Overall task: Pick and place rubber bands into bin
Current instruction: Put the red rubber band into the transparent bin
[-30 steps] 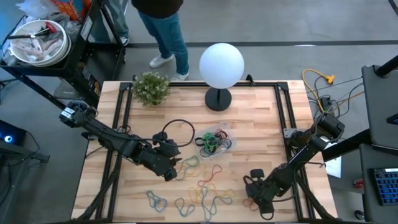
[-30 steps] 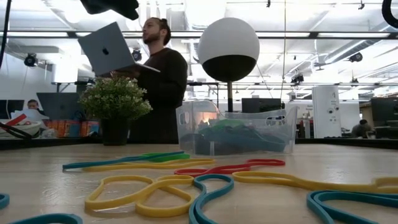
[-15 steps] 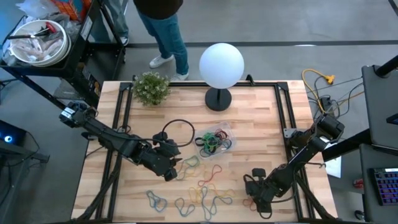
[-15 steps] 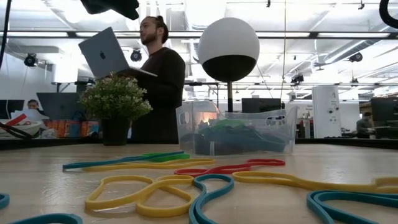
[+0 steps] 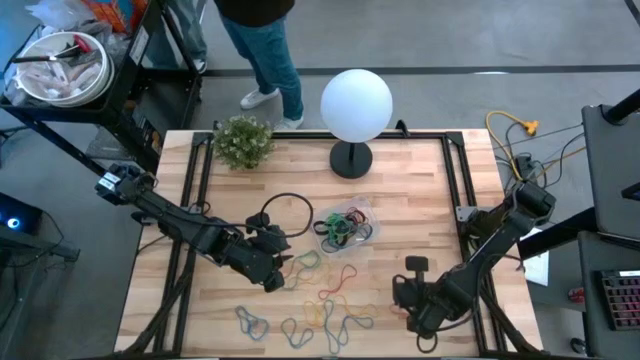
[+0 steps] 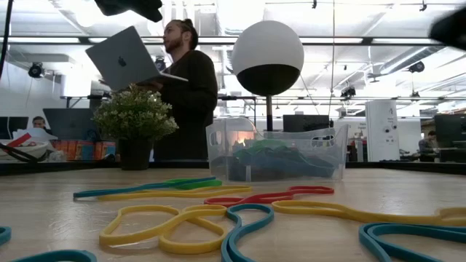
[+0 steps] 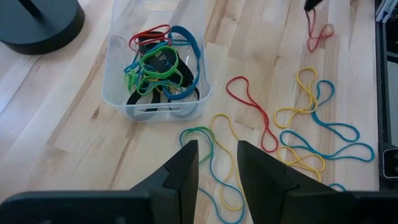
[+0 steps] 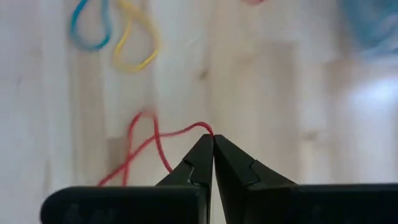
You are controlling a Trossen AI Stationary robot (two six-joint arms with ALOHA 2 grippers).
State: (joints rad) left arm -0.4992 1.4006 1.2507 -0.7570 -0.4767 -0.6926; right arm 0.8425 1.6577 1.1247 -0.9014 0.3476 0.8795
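The clear bin [image 5: 345, 229] sits mid-table with several coloured rubber bands inside; it also shows in the left wrist view [image 7: 158, 68] and the low view [image 6: 277, 153]. More loose bands [image 5: 320, 308] lie flat on the wood near the front edge. My left gripper [image 7: 217, 158] hovers open over a green and a yellow band, left of the bin [image 5: 283, 268]. My right gripper [image 8: 213, 140] is at the front right [image 5: 403, 312], shut on a red band [image 8: 146, 146]. My right gripper pinches the red band at the top of its loop [image 8: 205, 127], between the very tips of its two fingers. The fingers come steeply from above. The band trails slack below them [image 7: 318, 34]; whether its low end still touches the table I cannot tell.
A white globe lamp [image 5: 356, 105] on a black base and a small potted plant [image 5: 243, 140] stand at the far edge. A black ring of cable [image 5: 287, 212] lies left of the bin. A person with a laptop [image 6: 182, 87] stands beyond the table.
My right gripper has risen from the table at the front right and tipped to point more steeply down. The person behind the table has shifted the laptop.
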